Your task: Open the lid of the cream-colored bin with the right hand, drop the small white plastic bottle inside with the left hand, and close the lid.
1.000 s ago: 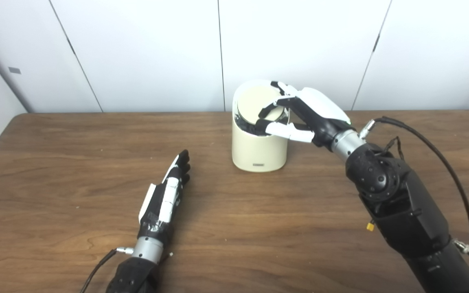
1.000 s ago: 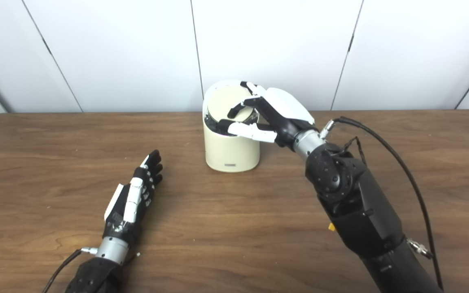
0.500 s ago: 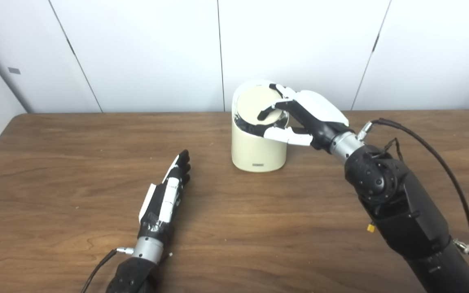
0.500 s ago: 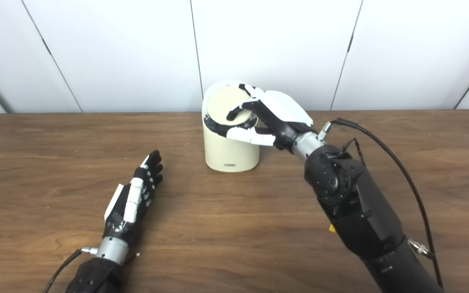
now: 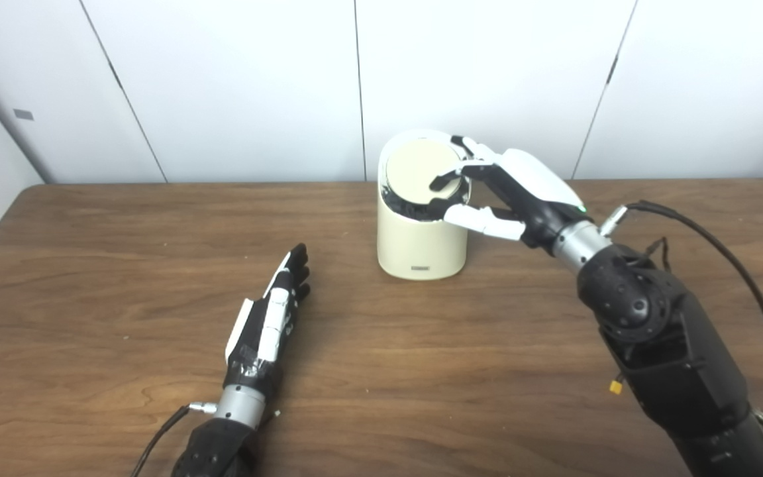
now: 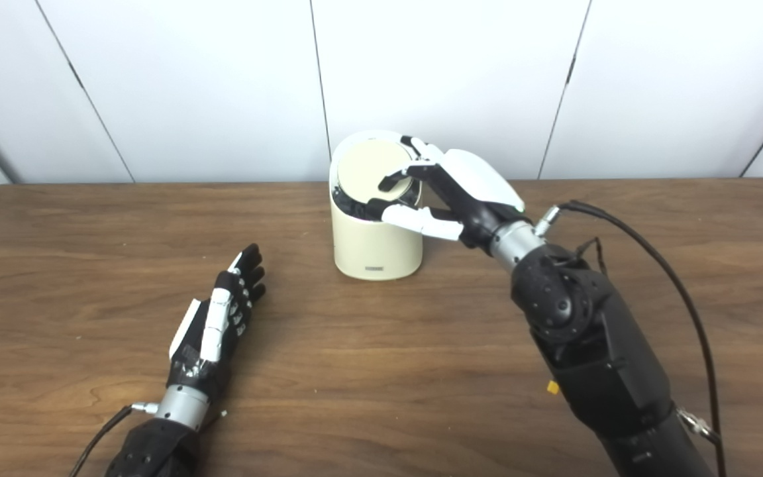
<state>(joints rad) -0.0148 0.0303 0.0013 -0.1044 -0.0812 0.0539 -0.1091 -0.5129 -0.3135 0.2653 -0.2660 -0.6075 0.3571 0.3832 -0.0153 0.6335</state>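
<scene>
The cream-colored bin [image 5: 421, 245] stands at the back middle of the table. Its round lid [image 5: 414, 169] is tilted, and a dark gap shows under its front edge. My right hand [image 5: 520, 192] reaches in from the right. Its fingers are spread, with dark fingertips on the lid's right side and the thumb along the front rim. It grips nothing. My left hand [image 5: 272, 318] is held above the table at the front left, open and empty, with its fingers pointing toward the bin. No small white bottle is in view.
The brown wooden table [image 5: 90, 265] runs to white wall panels [image 5: 236, 86] just behind the bin. A black cable [image 5: 719, 238] loops off my right forearm above the table's right side.
My right hand has drawn back a little to the right, so its fingers now touch the lid's right edge rather than its middle. The left hand has not moved.
</scene>
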